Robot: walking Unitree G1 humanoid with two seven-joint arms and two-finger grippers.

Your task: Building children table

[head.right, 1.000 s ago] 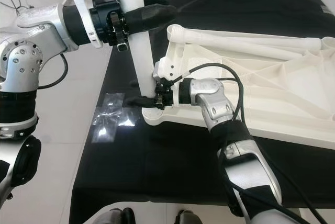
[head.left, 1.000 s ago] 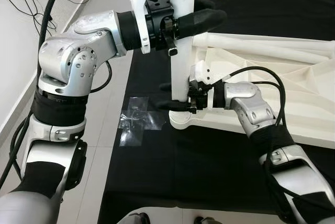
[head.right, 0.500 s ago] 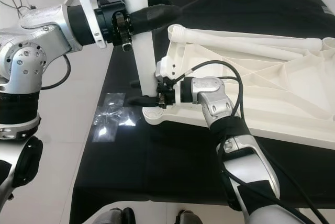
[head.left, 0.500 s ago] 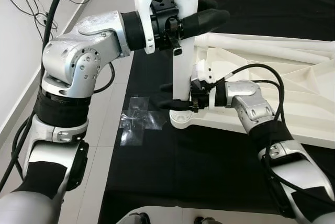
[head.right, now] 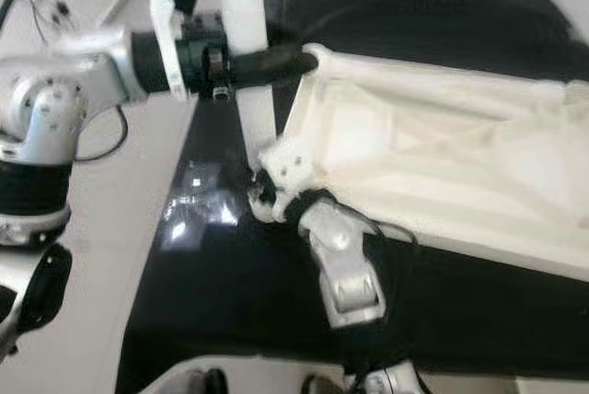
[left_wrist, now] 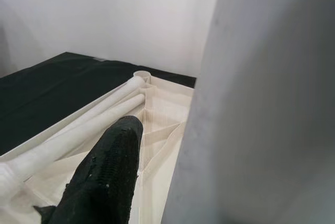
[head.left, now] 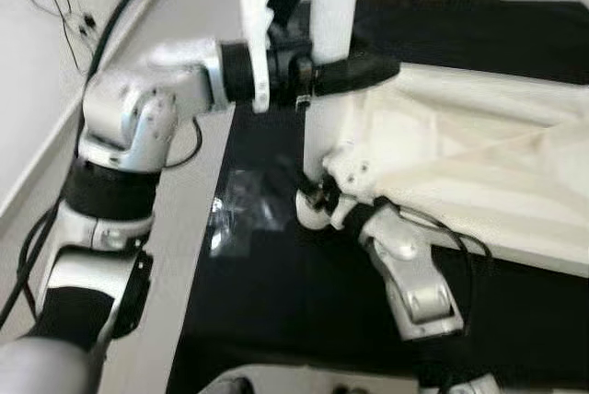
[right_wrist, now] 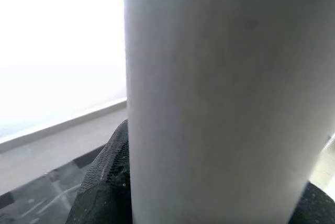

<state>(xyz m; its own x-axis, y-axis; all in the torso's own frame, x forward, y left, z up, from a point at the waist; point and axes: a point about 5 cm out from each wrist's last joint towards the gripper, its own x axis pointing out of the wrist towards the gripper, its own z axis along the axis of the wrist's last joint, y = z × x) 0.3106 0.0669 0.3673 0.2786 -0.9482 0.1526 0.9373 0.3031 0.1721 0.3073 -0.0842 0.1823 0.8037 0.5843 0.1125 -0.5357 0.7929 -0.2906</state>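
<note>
A: Step? Leg point(head.left: 329, 53) being seated upright into corner socket point(head.left: 311, 212) of upturned tabletop point(head.left: 460, 159), by the look of it. Tabletop lying on black cloth point(head.left: 276, 311) on a work table.

B: Pincers?

A: Left pincer point(head.left: 354, 70) clamped on leg high up, fingers point(left_wrist: 104, 177) closed to the leg's width, one either side. Right pincer point(head.right: 259, 190) low, at leg's foot just above socket; right wrist view has black pads hugging both sides of the white tube, so gripping too. Head views blurred, exact gap hard to read.

B: Seated yet?

A: Can't tell; joint hidden behind right pincer. Probably partway.

B: Next?

A: Prob. push straight down or twist, keeping leg vertical, tabletop held from sliding. Spare legs point(left_wrist: 78, 130) lying inside the tabletop frame for later. Plastic bag point(head.left: 241, 214) on the cloth, well clear.
</note>
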